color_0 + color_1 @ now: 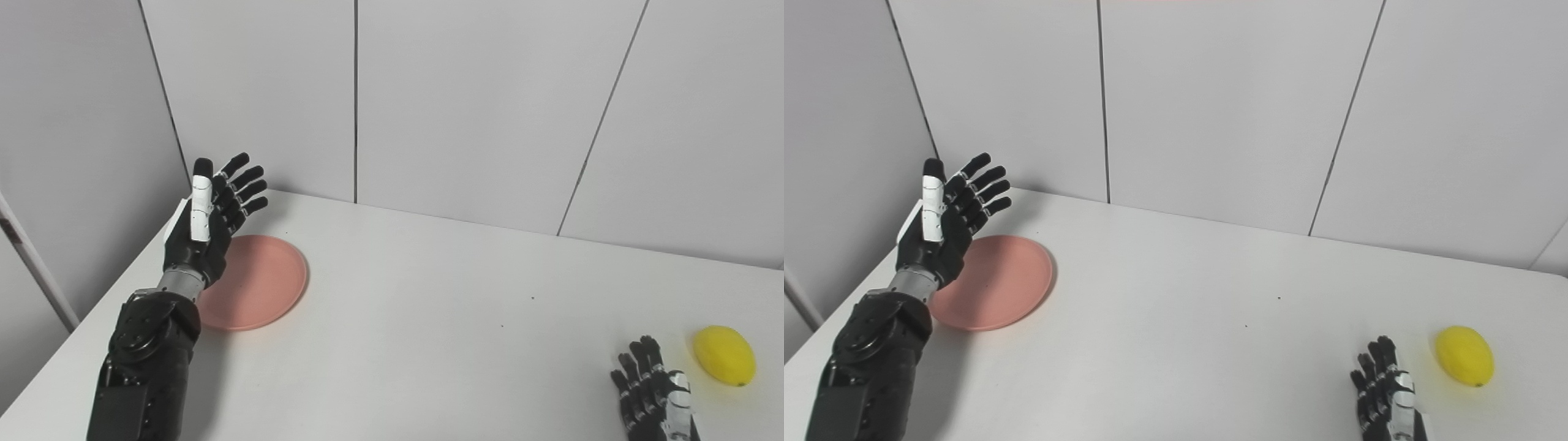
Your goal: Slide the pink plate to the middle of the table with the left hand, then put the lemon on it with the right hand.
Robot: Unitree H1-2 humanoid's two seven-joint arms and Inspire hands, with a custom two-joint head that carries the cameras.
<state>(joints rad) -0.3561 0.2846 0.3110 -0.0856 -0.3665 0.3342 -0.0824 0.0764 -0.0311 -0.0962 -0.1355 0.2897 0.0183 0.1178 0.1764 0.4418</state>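
Left hand: the left hand (205,220) is hovering over the plate's left edge, fingers spread, grasping nothing
Right hand: the right hand (654,392) is resting released, fingers apart, near the lemon
Plate: the pink plate (260,283) is lying at the table's (429,318) left side
Lemon: the lemon (724,354) is sitting far right

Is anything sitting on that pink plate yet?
No, empty. The pink plate shows only bare surface; the lemon lies far off on the table, beside the right hand.
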